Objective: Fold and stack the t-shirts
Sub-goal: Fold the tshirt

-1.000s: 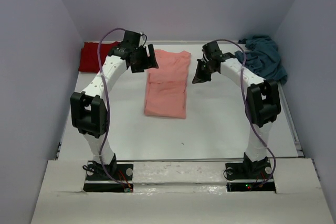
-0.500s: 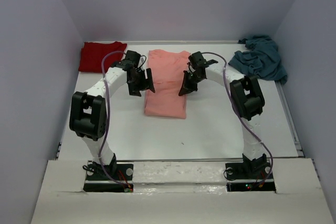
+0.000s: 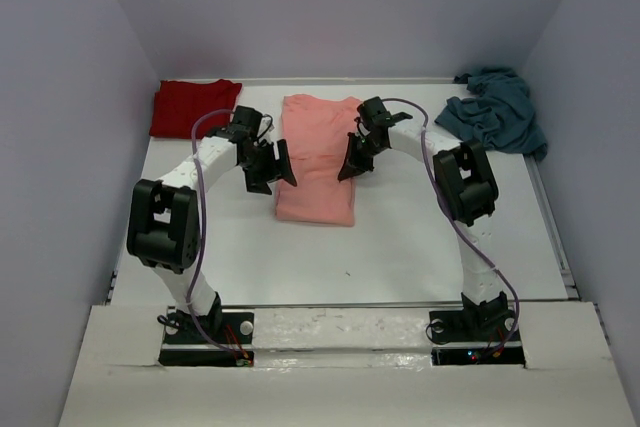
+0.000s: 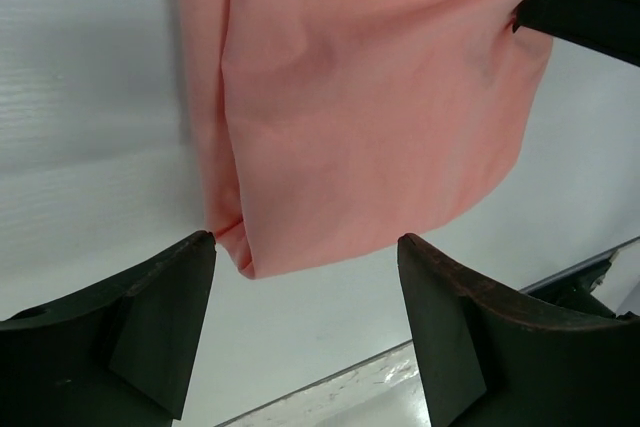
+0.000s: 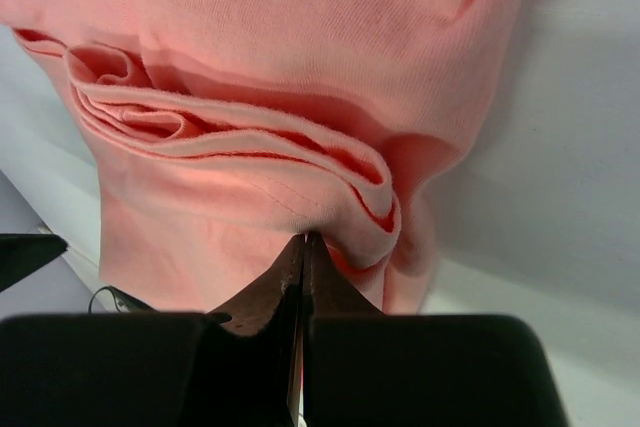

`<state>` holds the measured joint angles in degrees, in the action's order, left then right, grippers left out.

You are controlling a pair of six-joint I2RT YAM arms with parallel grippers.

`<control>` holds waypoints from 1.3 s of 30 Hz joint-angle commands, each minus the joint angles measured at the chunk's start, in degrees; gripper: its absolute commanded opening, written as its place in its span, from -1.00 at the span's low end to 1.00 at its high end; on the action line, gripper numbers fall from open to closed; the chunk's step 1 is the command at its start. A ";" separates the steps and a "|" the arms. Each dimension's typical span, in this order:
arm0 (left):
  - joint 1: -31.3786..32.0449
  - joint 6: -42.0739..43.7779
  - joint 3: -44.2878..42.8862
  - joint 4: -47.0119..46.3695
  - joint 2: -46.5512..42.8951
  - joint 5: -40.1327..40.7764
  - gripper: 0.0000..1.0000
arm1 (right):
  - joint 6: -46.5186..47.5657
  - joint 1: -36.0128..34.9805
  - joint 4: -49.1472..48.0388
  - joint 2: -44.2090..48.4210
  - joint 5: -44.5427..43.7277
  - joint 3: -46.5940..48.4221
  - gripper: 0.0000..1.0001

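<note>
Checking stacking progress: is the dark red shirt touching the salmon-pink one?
Apart. The top view shows bare table between the dark red shirt and the salmon-pink shirt.

The salmon-pink t-shirt (image 3: 318,162), dark red t-shirt (image 3: 193,107) and teal-blue t-shirt (image 3: 497,112) are all plain.

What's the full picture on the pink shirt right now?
The pink shirt is soft salmon knit cloth, folded lengthwise into a long strip, with stacked layers showing along its right edge. It lies flat on the middle of the table, long side running near to far. The shut right gripper has its tips at that layered edge; whether they pinch cloth is unclear. The open left gripper sits by the left edge near the near corner, not closed on it.
</note>
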<state>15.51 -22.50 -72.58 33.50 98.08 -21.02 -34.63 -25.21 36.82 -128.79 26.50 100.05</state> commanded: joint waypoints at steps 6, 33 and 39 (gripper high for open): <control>-3.99 -0.96 12.27 -8.70 -4.30 -12.90 0.62 | 1.50 -0.28 -1.22 -0.58 -0.13 1.64 -1.00; -7.33 -1.84 24.06 -24.18 -8.61 -21.17 0.61 | 1.67 -0.28 -1.14 -0.49 0.04 1.02 -1.00; -7.33 -3.33 25.47 -29.36 -7.56 -22.66 0.61 | 1.50 -0.28 -1.22 -0.76 0.13 1.20 -1.00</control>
<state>8.40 -24.77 -47.79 8.32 91.85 -40.88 -33.85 -25.21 36.82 -128.99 26.39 100.05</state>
